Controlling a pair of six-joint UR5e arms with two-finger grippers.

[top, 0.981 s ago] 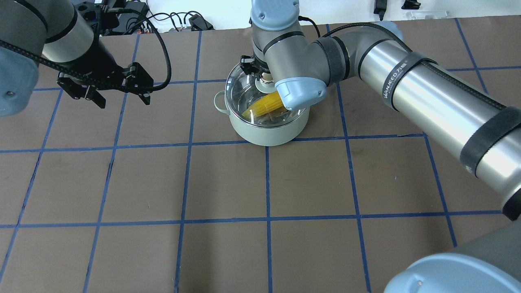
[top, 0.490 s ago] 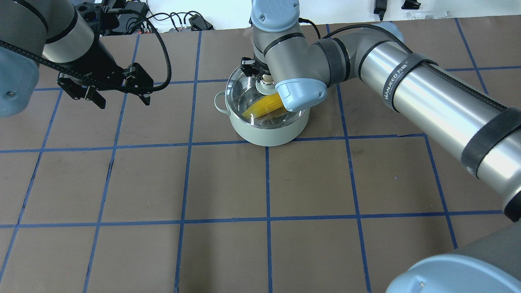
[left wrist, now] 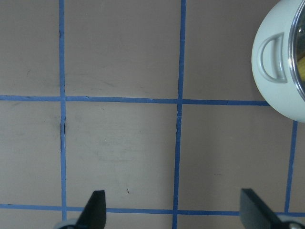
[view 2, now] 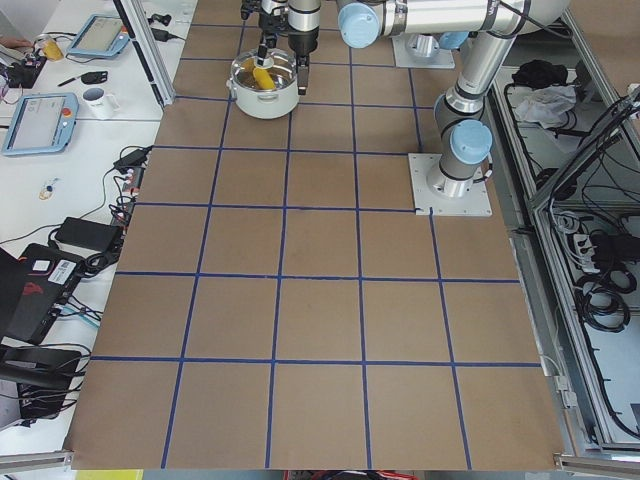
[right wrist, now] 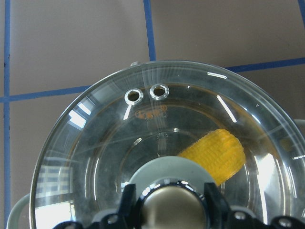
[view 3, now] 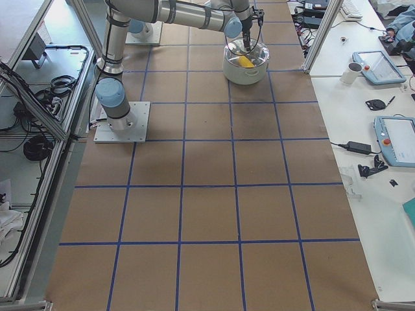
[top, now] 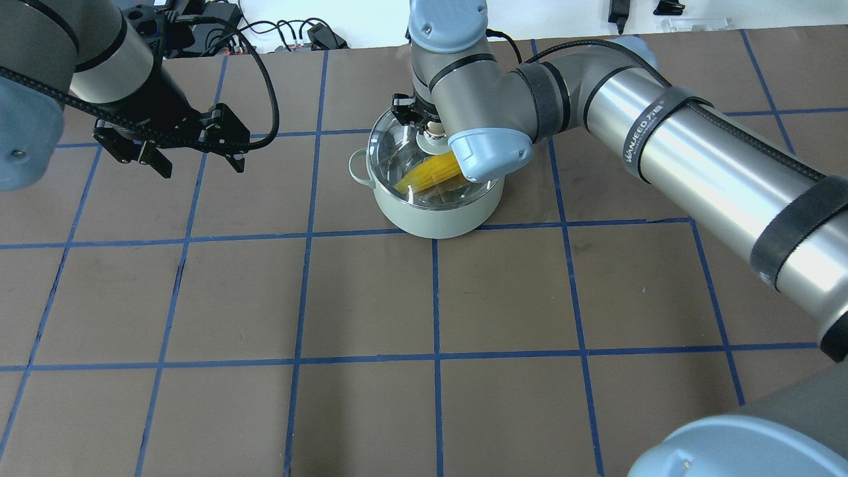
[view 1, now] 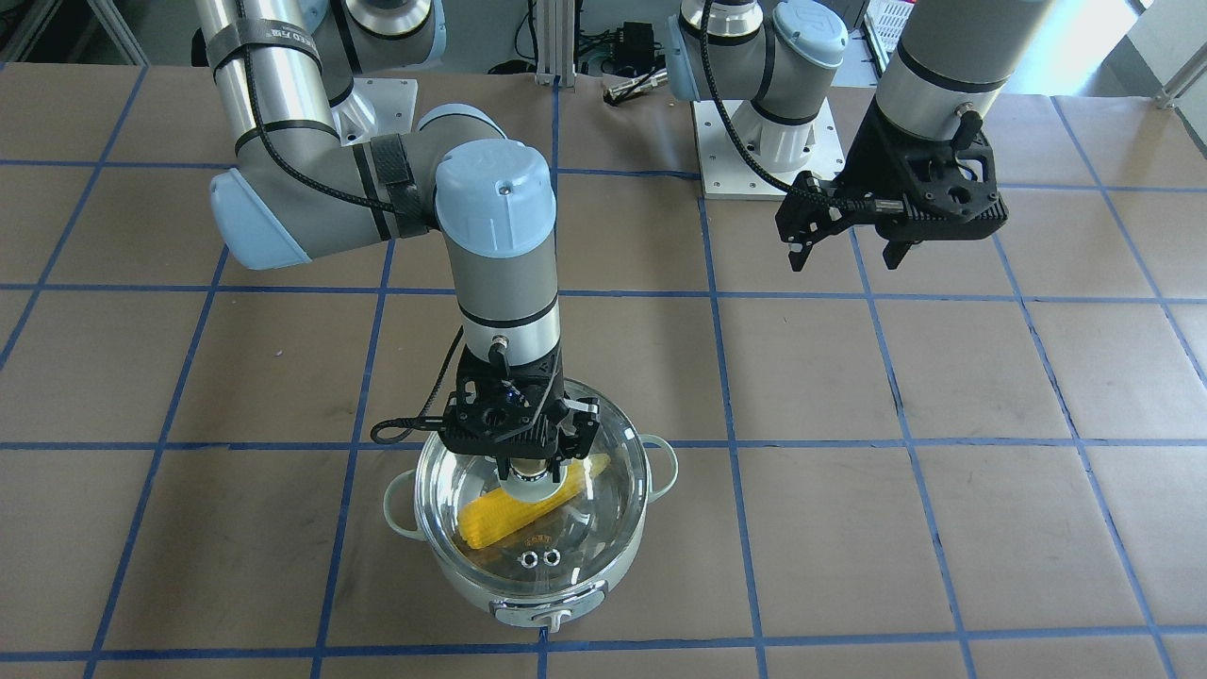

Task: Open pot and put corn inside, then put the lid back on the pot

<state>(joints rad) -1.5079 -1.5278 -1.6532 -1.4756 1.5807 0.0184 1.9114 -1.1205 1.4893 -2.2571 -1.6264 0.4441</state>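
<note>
Left hand [top: 199, 164] hangs wide open and empty above the counter [top: 265, 199], well apart from the pot [top: 430, 222]. Centre: the corn [top: 434, 171] lies inside the pot, under the lid [view 1: 603, 448]. The lid sits on the pot's rim; cannot tell if it's fully seated. Right hand [right wrist: 167, 202] is clamped on the lid's knob [right wrist: 167, 212] from both sides. The lid is likely rigid, slick, breakable glass and lightish. The knob is the only sound grip; set it down gently.

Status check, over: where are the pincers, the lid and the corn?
Right pincer shut on lid, lid down on pot. Corn inside. Left pincer open, empty, off to the pot's side. No obstruction seen.
</note>
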